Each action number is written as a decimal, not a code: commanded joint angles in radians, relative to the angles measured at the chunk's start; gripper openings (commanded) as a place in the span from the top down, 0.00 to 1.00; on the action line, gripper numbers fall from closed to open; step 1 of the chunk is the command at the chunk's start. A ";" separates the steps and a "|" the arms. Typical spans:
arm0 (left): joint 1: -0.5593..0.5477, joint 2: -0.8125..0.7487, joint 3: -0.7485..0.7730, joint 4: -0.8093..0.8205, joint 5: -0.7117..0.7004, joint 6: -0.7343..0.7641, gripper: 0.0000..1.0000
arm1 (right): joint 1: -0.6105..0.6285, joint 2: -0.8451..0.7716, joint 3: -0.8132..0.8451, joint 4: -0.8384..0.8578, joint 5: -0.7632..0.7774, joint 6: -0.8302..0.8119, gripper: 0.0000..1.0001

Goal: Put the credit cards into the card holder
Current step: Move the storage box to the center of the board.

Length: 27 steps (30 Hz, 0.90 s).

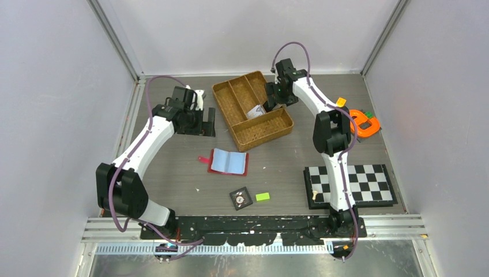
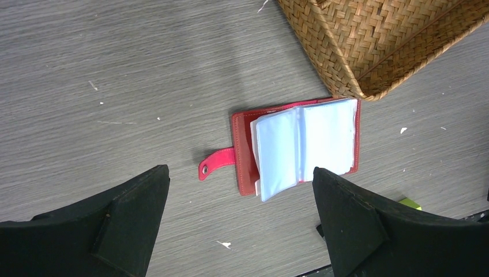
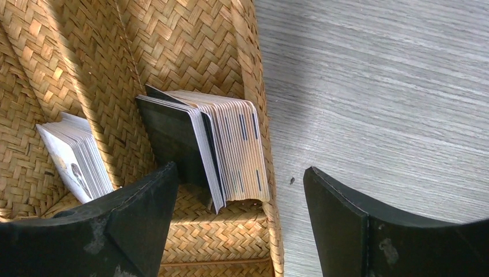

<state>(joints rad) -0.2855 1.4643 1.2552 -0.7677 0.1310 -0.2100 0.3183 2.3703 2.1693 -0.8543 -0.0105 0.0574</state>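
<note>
1. Left gripper [image 2: 239, 173]: fingers spread wide and empty, hanging above the table [image 1: 173, 173]. The wrist view shows only the two black tips, cut off at the bottom edge.
2. Card holder [image 2: 300, 147]: red wallet lying open and flat on the table, pale blue pockets up, tab pointing left. It is near the tray's corner but apart from it.
3. Black square tile [image 1: 241, 198]: it has a round dial, too small to make out in detail.
4. Green block [image 1: 263, 197]: just beside the tile.
5. Woven tray [image 1: 262, 138]: brown and divided into compartments.
6. Credit cards [image 3: 230, 150]: a stack on edge, leaning inside the tray against its outer wall, dark face forward. The count cannot be told, and the lower corner is hidden by a finger.
7. Paler stack [image 3: 78, 153]: in the neighbouring compartment, with its print unreadable.
8. Right gripper [image 3: 241, 170]: fingers apart and empty, above the credit cards and the tray's edge.
9. Checkerboard [image 1: 350, 183]: partly hidden by the right arm.
10. Orange object [image 1: 364, 123]: at the far right, its shape unclear.
</note>
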 commanded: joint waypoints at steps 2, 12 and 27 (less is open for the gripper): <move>0.002 0.006 -0.001 0.018 0.012 0.009 0.03 | -0.012 -0.055 0.026 0.014 0.057 0.003 0.17; 0.003 0.012 -0.003 0.019 0.046 0.001 0.03 | -0.018 -0.080 0.021 0.020 0.059 0.000 0.22; 0.002 0.013 -0.004 0.018 0.074 -0.003 0.03 | -0.019 -0.106 0.000 0.049 0.069 -0.004 0.35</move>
<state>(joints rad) -0.2855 1.4734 1.2541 -0.7677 0.1772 -0.2089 0.3058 2.3299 2.1662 -0.8295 0.0330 0.0616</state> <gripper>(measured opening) 0.972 0.669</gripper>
